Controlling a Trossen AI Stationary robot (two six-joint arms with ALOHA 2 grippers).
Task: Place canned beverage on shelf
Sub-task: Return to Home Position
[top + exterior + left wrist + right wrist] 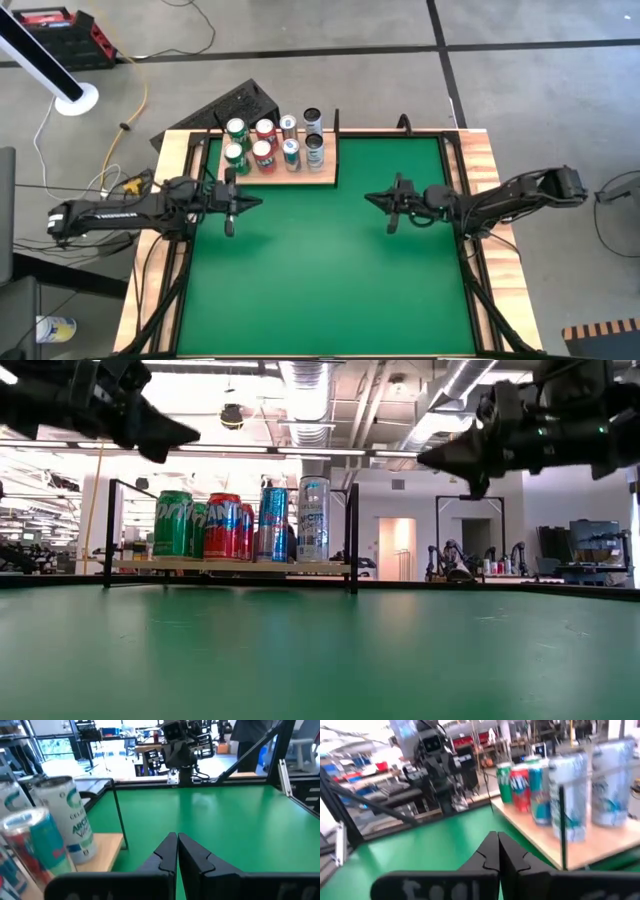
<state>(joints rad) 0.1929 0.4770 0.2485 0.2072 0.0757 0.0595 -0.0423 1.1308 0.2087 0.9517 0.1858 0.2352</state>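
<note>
The pale wooden shelf (pixel 300 172) with thin black posts stands at the table's far left-centre. Several cans stand upright on it in two rows: green (pixel 236 130), red (pixel 264 130), blue (pixel 290 126) and white-and-dark cans (pixel 313 120). They also show in the low view (pixel 240 525). My left gripper (pixel 252 201) is shut and empty, raised above the table near the shelf's near-left corner. My right gripper (pixel 372 199) is shut and empty, raised at the table's right-centre. Both show shut in their wrist views, the left (pixel 177 840) and the right (pixel 496 839).
The green table (pixel 330 270) spreads between and in front of the arms. Wooden side strips (pixel 495 170) run along its left and right edges. A black box (pixel 235 105) lies on the floor behind the shelf.
</note>
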